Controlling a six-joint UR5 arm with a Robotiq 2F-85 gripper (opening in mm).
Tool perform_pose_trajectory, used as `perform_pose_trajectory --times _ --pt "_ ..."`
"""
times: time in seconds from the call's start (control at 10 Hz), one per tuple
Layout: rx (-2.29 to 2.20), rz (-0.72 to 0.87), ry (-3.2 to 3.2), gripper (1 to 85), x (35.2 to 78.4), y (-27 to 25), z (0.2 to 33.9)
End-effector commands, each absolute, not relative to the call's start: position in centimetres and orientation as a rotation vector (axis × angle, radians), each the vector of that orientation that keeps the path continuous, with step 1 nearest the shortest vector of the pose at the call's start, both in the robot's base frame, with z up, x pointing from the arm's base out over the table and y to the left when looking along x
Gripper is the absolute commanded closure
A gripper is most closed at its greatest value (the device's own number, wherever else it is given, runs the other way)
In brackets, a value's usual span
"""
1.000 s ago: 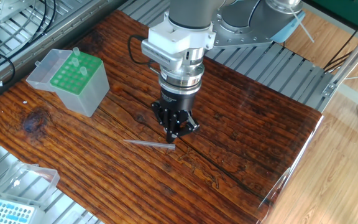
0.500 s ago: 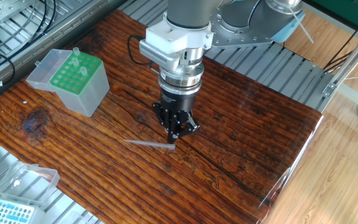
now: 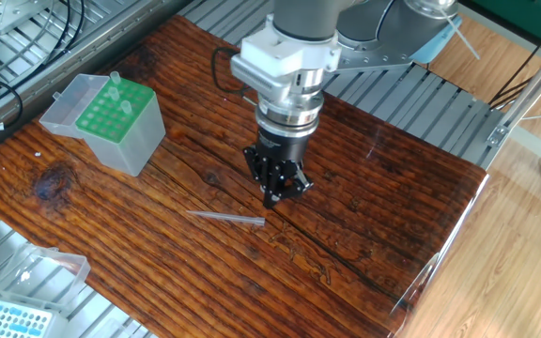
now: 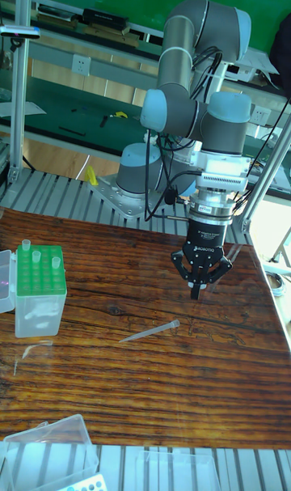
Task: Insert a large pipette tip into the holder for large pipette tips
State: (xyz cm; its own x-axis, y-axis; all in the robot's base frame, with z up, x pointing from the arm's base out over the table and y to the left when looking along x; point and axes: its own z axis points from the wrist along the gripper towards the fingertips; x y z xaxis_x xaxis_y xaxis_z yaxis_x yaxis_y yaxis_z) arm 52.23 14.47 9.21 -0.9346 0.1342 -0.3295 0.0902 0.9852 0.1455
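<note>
Dark, grained wooden table (image 3: pixel 364 202), one grey arm over it. The black two-fingered hand (image 3: pixel 272 200) (image 4: pixel 195 294) pointed straight down above the middle of the table. Fingertips drawn together to a point; nothing held between them. The hand hung clear of the wood, not touching it.

The long, thin, translucent greyish pipette tip (image 3: pixel 225 218) (image 4: pixel 150 332) lay flat on the table, just beside and nearer than the hand, apart from it. In the fixed view its wider end pointed right, toward the spot below the hand, and the fine point lay to the left.

The translucent plastic box with the bright green perforated top plate (image 3: pixel 113 117) (image 4: pixel 39 292) stood well to the left of the hand, at the table's left side. Its clear lid was open and hung off the left side. A few pale tips stood upright in holes along its far edge; exact count hard to tell.

A flatter clear box with a light blue grid top (image 3: pixel 12 317) sat at the near left corner, off the wood, partly cut off.
</note>
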Motion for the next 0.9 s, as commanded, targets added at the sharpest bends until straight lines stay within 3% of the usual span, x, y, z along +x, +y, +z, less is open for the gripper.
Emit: perform_pose_trajectory --times 0.0,0.8 --pt "0.183 0.174 2.764 84.7 52.1 14.3 9.3" --pt "0.228 0.210 2.740 84.7 51.1 15.2 9.2"
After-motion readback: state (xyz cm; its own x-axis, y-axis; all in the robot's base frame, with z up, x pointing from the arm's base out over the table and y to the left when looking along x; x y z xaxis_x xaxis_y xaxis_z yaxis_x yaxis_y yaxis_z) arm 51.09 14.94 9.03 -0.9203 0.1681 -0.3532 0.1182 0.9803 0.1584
